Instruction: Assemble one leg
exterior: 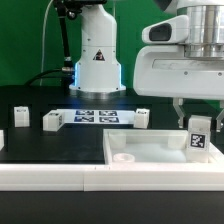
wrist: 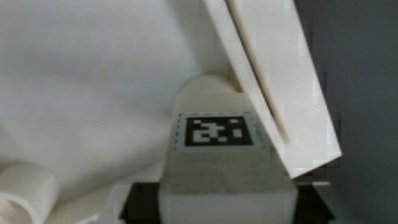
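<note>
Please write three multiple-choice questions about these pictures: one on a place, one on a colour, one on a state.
1. Where is the leg with its tag facing the exterior camera?
A. on the marker board
B. at the white panel, on the exterior view's right
C. against the robot's base

2. What colour is the table?
A. black
B. green
C. red

3. How is the gripper?
A. open and empty
B. out of view
C. shut on the leg

Answers:
1 B: the leg stands over the white panel.
2 A: the table is black around the parts.
3 C: the gripper has a finger on each side of the leg.
</note>
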You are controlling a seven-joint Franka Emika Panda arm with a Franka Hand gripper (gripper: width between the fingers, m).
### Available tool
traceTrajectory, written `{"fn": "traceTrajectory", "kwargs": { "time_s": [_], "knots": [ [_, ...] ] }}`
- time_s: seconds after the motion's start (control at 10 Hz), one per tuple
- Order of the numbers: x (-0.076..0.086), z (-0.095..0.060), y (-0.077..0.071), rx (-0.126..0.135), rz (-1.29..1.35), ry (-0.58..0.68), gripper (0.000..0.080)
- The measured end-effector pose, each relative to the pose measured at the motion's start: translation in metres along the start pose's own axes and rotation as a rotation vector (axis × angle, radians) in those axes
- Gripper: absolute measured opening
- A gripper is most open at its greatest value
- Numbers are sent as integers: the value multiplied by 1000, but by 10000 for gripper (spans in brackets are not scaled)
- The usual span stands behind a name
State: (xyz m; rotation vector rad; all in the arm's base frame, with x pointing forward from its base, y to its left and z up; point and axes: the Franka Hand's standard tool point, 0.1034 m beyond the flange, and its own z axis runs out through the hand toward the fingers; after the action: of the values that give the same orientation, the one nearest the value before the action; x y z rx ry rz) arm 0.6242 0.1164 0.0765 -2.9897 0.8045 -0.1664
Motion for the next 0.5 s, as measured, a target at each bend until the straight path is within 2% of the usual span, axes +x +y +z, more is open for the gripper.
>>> {"fn": "traceTrajectory", "kwargs": {
  "time_s": [0.5],
  "knots": [
    [-1, 0, 0, 7, 409, -7, 291]
  ]
}}
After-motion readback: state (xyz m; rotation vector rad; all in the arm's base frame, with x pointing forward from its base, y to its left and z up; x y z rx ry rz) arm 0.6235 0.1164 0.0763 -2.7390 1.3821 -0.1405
